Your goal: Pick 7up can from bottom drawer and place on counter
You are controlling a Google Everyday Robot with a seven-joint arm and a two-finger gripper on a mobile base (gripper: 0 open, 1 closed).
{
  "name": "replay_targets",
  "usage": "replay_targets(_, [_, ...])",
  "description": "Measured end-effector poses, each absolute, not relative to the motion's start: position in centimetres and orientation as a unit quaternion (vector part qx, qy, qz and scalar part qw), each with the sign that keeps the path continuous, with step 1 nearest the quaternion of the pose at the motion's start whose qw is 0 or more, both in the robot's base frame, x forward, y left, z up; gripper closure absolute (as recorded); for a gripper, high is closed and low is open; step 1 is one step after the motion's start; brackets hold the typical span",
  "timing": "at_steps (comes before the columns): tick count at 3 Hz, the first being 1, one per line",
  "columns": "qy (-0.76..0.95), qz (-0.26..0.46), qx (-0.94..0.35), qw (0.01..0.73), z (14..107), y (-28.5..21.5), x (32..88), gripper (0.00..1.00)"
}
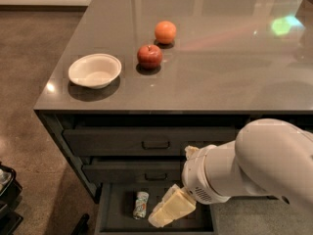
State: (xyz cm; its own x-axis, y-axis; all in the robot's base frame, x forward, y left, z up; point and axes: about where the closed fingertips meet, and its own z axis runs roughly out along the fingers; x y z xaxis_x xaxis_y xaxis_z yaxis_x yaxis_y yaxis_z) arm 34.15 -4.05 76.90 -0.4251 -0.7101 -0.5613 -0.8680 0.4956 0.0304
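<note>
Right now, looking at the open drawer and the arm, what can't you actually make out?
All in the camera view:
- The bottom drawer: its right part is hidden by the arm and the end effector, which hangs just right of the 7up can. Its front is cut off by the lower edge.
- The counter: it runs off the right edge.
- The dark object: mostly cut off by the left edge.

Cream pincer (161,217) over grey bottom drawer (117,205)
</note>
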Motion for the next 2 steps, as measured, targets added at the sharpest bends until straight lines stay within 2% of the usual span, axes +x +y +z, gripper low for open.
replay_targets(1, [0.845, 0.156, -0.443, 0.255, 75.3, -4.8, 34.1, 0.00])
replay_targets(2, [0.877, 0.184, -0.376, 0.236, 67.5, -5.8, 32.6, 0.00])
